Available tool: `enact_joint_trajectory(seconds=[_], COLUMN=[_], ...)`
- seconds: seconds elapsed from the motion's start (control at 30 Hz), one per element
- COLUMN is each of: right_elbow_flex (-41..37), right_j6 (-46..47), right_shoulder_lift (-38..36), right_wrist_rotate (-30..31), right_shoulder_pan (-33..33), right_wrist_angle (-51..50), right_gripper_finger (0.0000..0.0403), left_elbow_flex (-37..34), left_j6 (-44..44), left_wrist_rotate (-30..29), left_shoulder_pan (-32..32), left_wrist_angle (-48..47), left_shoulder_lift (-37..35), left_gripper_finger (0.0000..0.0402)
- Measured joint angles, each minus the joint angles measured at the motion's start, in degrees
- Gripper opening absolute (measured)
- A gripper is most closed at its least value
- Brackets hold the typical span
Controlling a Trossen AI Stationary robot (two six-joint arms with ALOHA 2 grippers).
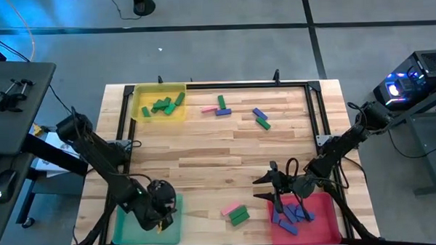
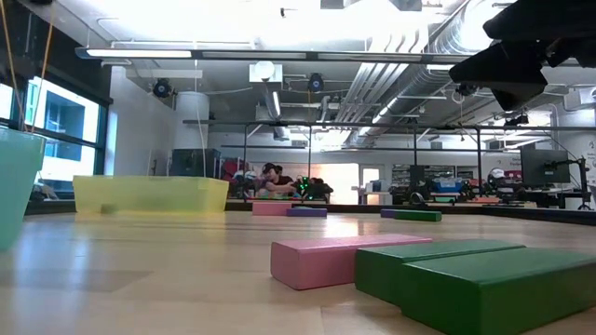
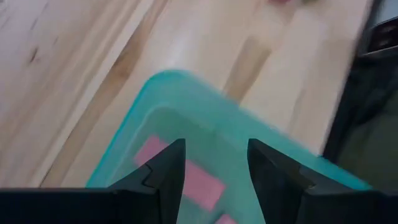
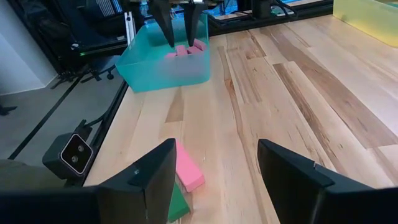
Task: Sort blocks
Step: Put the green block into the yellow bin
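Note:
My left gripper (image 1: 161, 212) hangs open over the teal tray (image 1: 127, 226), whose floor holds pink blocks (image 3: 186, 177); nothing is between its fingers (image 4: 166, 25). My right gripper (image 1: 267, 188) is open and empty, beside the pink-red tray (image 1: 327, 231), in which several purple-blue blocks (image 1: 290, 216) lie. A pink block (image 4: 186, 171) and two green blocks (image 1: 240, 217) lie flat on the table between the two trays, just ahead of my right gripper (image 4: 214, 177). The yellow tray (image 1: 139, 103) holds green blocks (image 1: 163, 105).
Loose blocks lie near the far edge: pink (image 1: 208, 108), green (image 1: 221, 101), two purple-blue (image 1: 259, 113) and green (image 1: 263, 124). A black frame (image 1: 246, 84) runs along the table's far and right sides. Bare wood (image 1: 205, 159) fills the middle. People sit in the room behind (image 2: 275, 177).

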Motion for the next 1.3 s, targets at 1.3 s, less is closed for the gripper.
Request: enact_joint_trajectory(seconds=[1.3], right_elbow_flex=[-0.01], right_j6=[-3.45], right_shoulder_lift=[0.0], right_wrist_rotate=[-1.79], right_shoulder_pan=[0.0], right_wrist_angle=[4.3], right_gripper_finger=[0.021], left_elbow_flex=[20.42], left_j6=[67.65], left_wrist_rotate=[13.24], left_shoulder_pan=[21.46], left_wrist_angle=[43.81], left_shoulder_lift=[30.05], left_gripper_finger=[0.0158])
